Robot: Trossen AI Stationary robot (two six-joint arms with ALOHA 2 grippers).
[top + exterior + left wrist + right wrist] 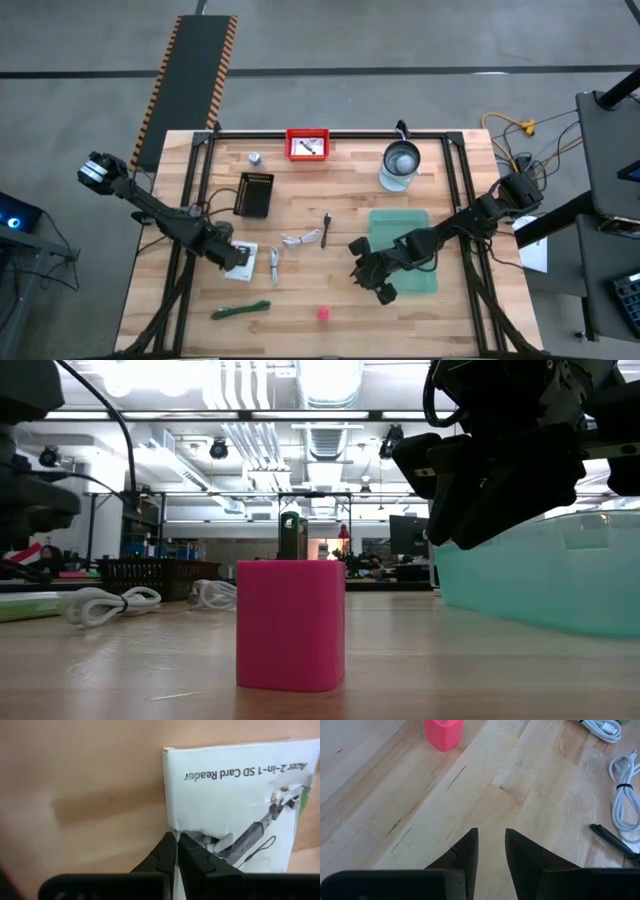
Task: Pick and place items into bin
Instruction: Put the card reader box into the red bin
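Observation:
My left gripper is shut on a white printed card pack at the table's near left; its print reads as an SD card reader. My right gripper hovers mostly shut and empty over bare wood beside the green bin. On the table lie a pink block, a green tie, two white coiled cables, a thin black stick and a silver cap. My left gripper pinches the card pack's edge between its two fingers, near one corner. The fingers come from above, pointing down. The edge is crumpled where they meet it. Whether the pack is clear of the table I cannot tell.
A black mesh basket, a red tray and a glass jar with a metal lid stand toward the far edge. In the low view the pink block stands in front, the bin's wall to its right.

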